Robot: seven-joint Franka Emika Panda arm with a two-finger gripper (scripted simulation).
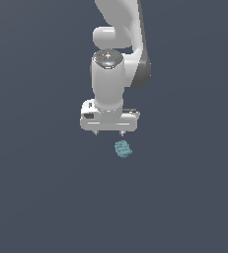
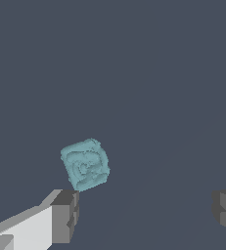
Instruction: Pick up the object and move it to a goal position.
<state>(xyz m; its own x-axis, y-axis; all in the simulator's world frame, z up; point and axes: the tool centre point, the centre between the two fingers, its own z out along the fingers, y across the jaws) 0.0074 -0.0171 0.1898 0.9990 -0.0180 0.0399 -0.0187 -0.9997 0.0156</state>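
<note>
A white robot arm hangs down from the top of the exterior view, its wide white tool [image 1: 109, 132] pointing down over a plain dark blue-grey worktop [image 1: 41, 197]. Two short dark fingertips [image 1: 122, 133] poke out beneath the tool's body, set well apart from each other. The tool is spread wide and holds nothing.

Just beyond those tips, a little toward the exterior view's right, sits the object [image 1: 123, 148], a tiny pale teal lump, roughly cube-shaped and turned at an angle. It is far smaller than the tool. Whether it touches the worktop cannot be told for certain, since the surface gives no shadow or edge to judge by.

The wrist view shows the same teal lump [image 2: 85, 164] up close, with a bumpy, swirled surface. One grey fingertip [image 2: 65, 216] on a white finger lies just beside a corner of the lump, close but seemingly not touching. The other grey fingertip [image 2: 225, 211] stands well apart, at the opposite side of the picture. The lump lies off to one side, next to the first finger, not centred in the gap between the two.
</note>
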